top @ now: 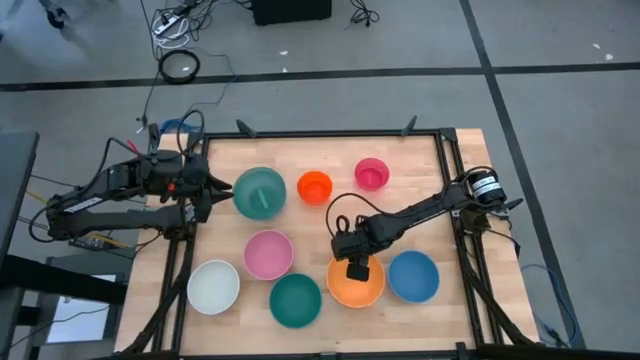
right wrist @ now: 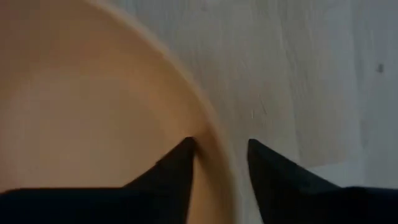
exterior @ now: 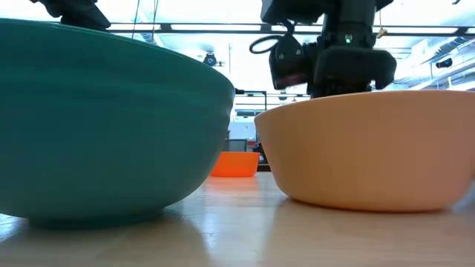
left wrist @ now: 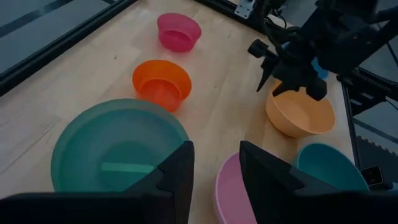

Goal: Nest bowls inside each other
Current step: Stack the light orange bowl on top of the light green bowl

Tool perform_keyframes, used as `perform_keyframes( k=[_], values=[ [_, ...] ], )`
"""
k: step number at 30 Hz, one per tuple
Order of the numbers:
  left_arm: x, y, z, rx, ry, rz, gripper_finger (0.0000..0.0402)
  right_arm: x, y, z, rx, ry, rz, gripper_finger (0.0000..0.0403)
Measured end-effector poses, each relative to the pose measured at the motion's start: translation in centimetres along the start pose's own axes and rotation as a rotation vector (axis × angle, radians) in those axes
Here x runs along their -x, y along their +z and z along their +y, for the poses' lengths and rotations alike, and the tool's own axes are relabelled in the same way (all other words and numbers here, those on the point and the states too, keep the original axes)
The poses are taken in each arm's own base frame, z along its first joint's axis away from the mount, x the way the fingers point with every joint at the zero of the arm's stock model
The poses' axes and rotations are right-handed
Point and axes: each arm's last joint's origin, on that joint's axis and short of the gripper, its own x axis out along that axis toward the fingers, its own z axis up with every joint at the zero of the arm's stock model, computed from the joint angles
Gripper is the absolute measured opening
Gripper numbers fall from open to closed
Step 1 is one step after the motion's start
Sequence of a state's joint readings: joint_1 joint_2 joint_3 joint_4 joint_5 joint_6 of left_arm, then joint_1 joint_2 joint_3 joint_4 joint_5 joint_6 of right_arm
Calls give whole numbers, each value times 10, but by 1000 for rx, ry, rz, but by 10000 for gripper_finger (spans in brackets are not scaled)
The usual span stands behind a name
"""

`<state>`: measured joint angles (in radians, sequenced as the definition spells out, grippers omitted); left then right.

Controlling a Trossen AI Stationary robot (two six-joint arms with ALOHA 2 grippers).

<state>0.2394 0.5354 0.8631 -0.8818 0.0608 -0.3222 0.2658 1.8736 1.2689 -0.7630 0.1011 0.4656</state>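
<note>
eight bowls sit on the wooden table (top: 300, 160), each one alone and none inside another. the right gripper (top: 358, 269) is down over the orange bowl (top: 356, 285) at the front of the table. one finger is inside the bowl and the other finger (right wrist: 280, 180) is outside, so the rim runs between them. the fingers are apart with a small gap, and you cannot tell if they squeeze the rim. the blue bowl (top: 413, 277) is just beside the orange bowl on the right, and the teal bowl (top: 295, 300) is just beside it on the left. the white bowl (top: 213, 286) is at the front left, and the pink bowl (top: 268, 254) is in the middle. at the back are the small red-orange bowl (top: 314, 187) and the small magenta bowl (top: 371, 173). the left gripper (top: 212, 197) waits at the left side of the table, fingers apart and holding nothing, just beside the grey-green bowl (top: 260, 192).
</note>
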Motion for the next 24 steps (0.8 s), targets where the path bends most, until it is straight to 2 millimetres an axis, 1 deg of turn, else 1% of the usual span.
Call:
perform_keyframes(
  k=[3,4,8,11,14,17,19,22,24],
  values=[
    [0,0,0,0,0,0,138,-1,-2,-1,10,11,10,39],
    [0,0,0,0,0,0,138,0,0,0,26,37,1,21],
    [0,0,0,1,0,-1,138,3,2,2,13,57,-16,7],
    [0,0,0,3,3,-2,138,16,8,4,36,42,-61,2],
    [0,0,0,4,10,-4,138,37,20,1,50,-6,-129,0],
    [0,0,0,8,10,-4,138,71,35,-9,37,-72,-223,0],
    [0,0,0,11,10,-4,138,90,44,-15,27,-115,-287,0],
    [0,1,0,11,10,-10,138,114,64,-29,-4,-111,-382,0],
    [0,2,0,10,10,-19,138,125,81,-45,-46,-99,-471,0]
  ],
)
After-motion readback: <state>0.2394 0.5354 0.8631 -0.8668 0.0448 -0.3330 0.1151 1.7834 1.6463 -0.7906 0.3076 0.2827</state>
